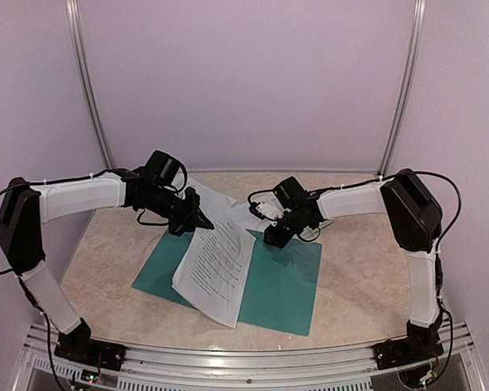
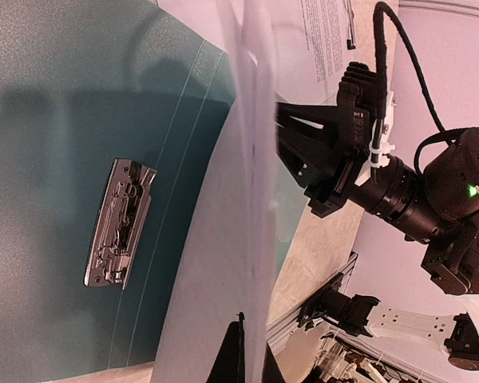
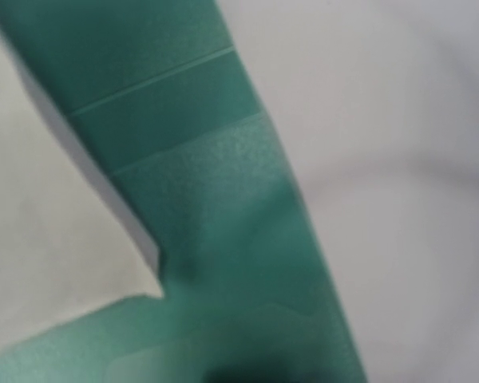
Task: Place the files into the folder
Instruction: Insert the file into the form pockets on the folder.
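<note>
Sheets of thin white printed paper (image 1: 216,265) look light and floppy, so they are best pinched at an edge. The left gripper (image 1: 202,220) clamps their far edge over the open dark teal folder (image 1: 281,285). I cannot tell the right gripper's opening.

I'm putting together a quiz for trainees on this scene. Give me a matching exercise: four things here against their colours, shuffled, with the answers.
Things:
1. folder
2. clip
3. printed sheet
4. table

Colours:
A. silver
B. white
C. beige, marbled
D. teal

Pairs: 1-D, 2-A, 3-B, 4-C
</note>
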